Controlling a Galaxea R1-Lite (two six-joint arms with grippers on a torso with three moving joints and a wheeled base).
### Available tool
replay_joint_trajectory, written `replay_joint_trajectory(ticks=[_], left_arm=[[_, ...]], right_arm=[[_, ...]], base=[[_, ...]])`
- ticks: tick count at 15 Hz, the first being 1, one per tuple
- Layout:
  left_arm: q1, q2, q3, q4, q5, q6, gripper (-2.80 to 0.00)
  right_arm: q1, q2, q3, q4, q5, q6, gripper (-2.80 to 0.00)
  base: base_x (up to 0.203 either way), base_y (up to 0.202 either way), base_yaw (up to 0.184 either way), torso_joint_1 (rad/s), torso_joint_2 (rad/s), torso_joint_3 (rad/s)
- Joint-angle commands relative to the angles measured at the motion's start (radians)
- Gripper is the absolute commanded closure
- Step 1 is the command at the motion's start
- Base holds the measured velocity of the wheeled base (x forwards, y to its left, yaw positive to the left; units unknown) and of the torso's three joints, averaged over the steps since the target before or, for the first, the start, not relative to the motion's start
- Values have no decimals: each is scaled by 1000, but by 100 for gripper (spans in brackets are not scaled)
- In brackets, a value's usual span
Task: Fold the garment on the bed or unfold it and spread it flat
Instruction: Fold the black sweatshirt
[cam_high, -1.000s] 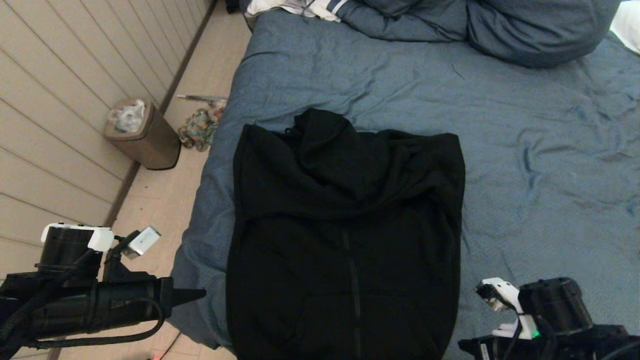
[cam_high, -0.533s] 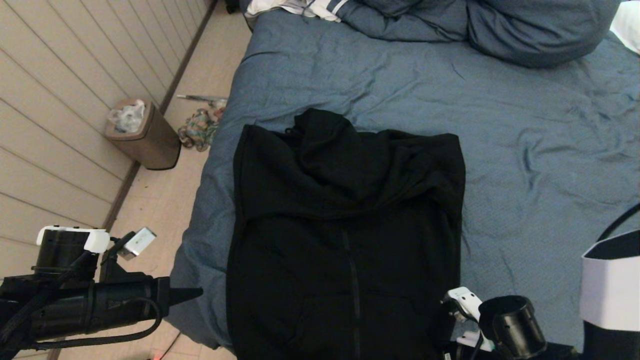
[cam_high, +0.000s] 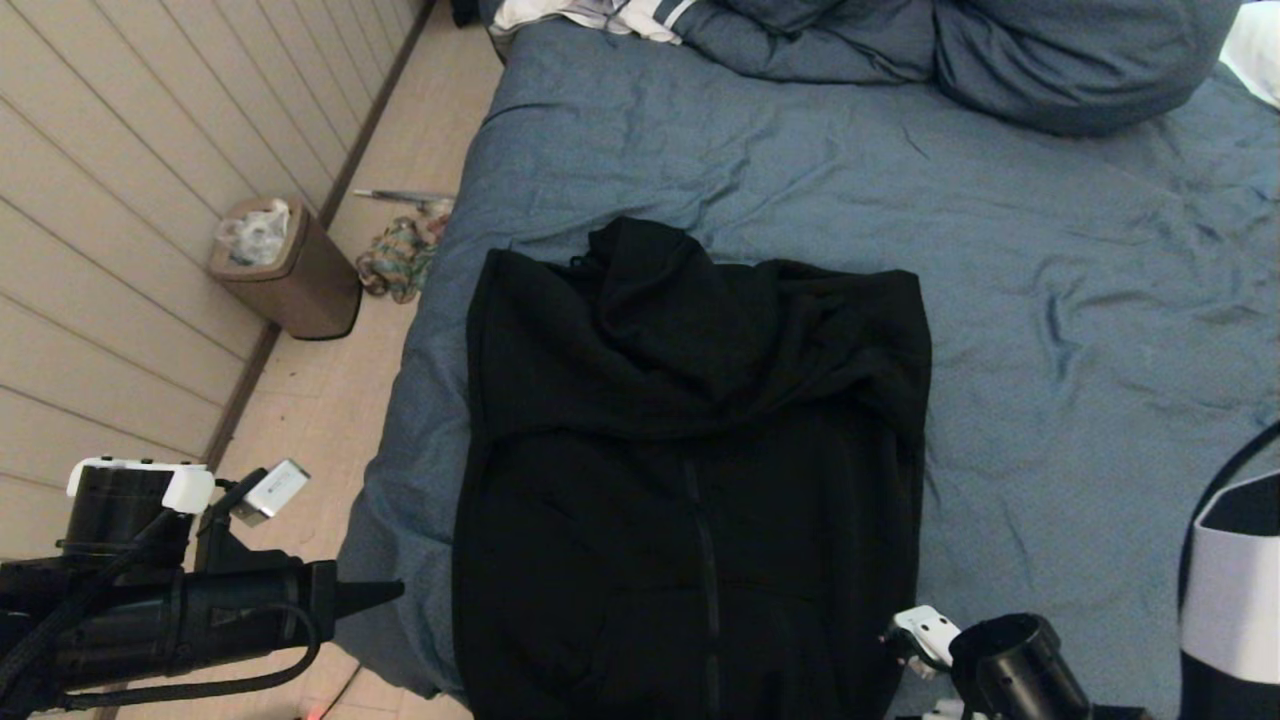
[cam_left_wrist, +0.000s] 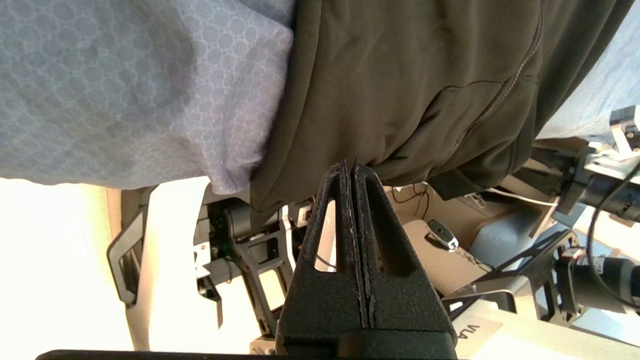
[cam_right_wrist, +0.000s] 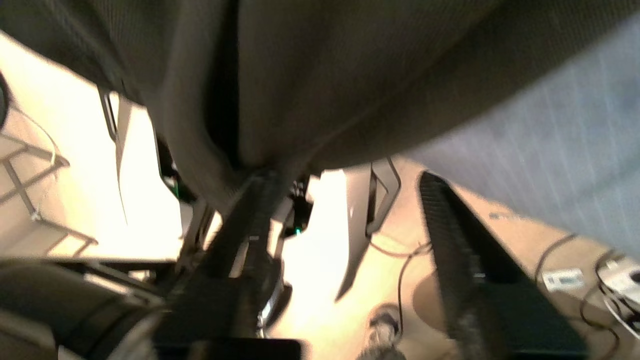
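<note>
Hoodie (cam_high: 690, 470) lies on bed (cam_high: 1050, 300); right gripper (cam_right_wrist: 345, 200), jaws apart, is at its lower-right hem; left gripper (cam_high: 385, 595), jaws together, waits lower left.

Dim, soft head view; blown-out floor glare and motion blur in wrist views.
</note>
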Motion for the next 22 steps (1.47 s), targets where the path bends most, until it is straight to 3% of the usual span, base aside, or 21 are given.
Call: replay_joint_trajectory(ticks=[1,5,10,13,14,19,22], left_arm=[[0,-6,2,-2,-3,-1,0],[0,-5,8,-4,-3,-2,0],[0,6,2,-4,-3,-3,0],[0,9,2,-4,-3,-2,0],[0,7,3,-4,-4,-3,0],[0,1,3,-4,-3,-3,0],[0,9,5,-22,-5,-3,0]], right_arm=[[-2,-46,1,14,0,0,-280],[-3,12,-1,-57,-1,2,-280],[16,307,2,-402,-10,2,-280],[25,318,2,-427,-9,8,-280],[25,316,2,-425,-9,6,0],[24,259,2,-412,-4,8,0],[25,198,2,-335,4,5,0]], base=[[0,0,0,0,0,0],[0,0,0,0,0,0],[0,0,0,0,0,0],[0,0,0,0,0,0],[0,0,0,0,0,0],[0,0,0,0,0,0],[0,0,0,0,0,0]])
